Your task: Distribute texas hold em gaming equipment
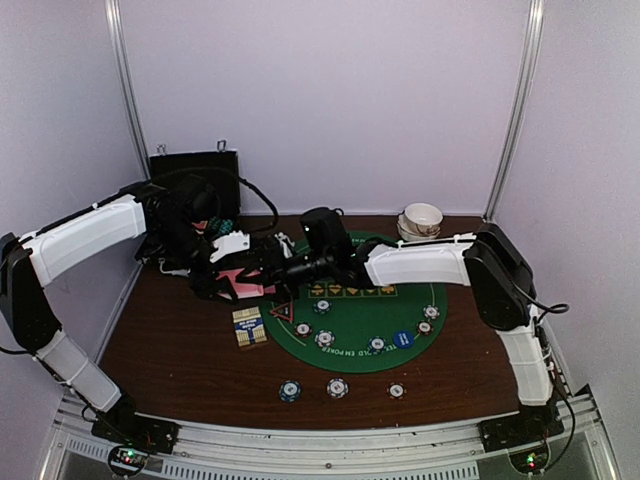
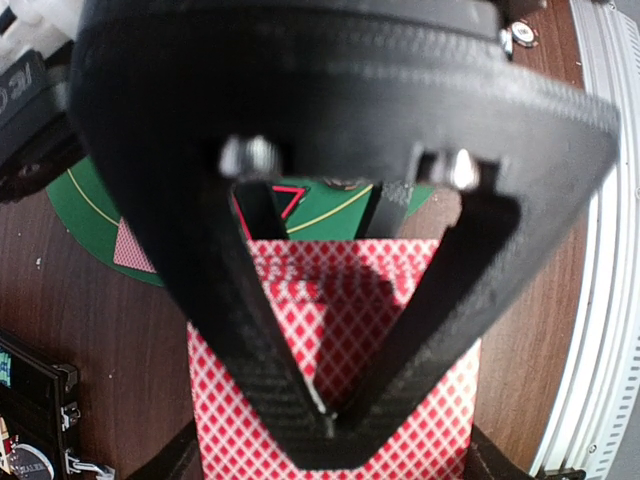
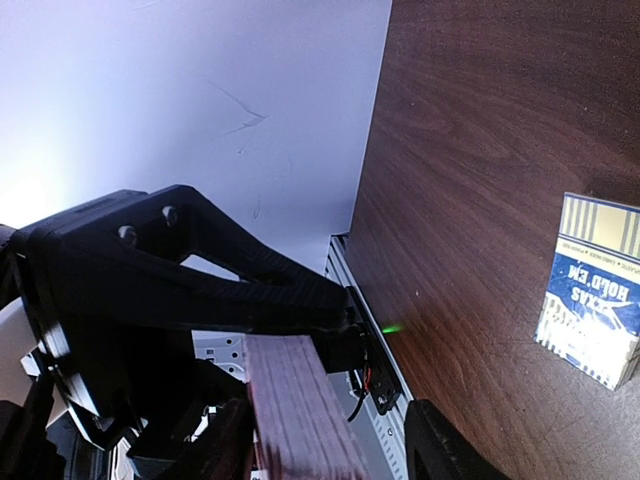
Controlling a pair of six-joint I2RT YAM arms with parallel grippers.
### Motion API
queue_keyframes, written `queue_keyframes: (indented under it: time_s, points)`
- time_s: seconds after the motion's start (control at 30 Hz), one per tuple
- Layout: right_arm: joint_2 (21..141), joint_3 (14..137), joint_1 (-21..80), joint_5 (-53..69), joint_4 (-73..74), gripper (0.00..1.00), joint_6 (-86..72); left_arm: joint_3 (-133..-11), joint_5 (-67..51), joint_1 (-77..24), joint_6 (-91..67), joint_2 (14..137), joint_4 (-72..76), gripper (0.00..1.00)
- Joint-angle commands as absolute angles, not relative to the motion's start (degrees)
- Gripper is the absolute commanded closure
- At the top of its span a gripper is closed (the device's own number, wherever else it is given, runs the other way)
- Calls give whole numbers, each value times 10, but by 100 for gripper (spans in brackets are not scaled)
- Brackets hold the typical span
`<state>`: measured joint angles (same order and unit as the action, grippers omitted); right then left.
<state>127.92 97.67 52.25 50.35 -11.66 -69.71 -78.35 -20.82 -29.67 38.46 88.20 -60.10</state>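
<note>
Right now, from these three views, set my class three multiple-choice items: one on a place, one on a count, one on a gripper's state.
1. Where is the card box?
A: on the green mat. B: in a bowl. C: on the bare table, left of the mat.

2. How many chips lie on the table off the mat, at its near side?
A: three. B: one. C: six.

3. What is the left gripper doing?
A: open, empty. B: shut on the pink-backed cards. C: shut on a chip.

Key:
1 C, the box sits on wood beside the mat's left edge.
2 A, three lie in a row there.
3 B, its fingers meet on the pack.
</note>
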Motion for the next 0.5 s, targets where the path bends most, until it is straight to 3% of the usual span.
queue_keyframes:
  time_s: [0.0,0.4,0.47]
  points:
    - [1235,965,507,496,-72,47,-666,-801,-226,-294,387,871,-588,53]
    - [1181,926,494,494,-47,56,-645,-798,-224,-294,384,873,-580,59]
    - [1171,922,495,494,-48,53,-647,-797,-221,-294,384,874,-579,59]
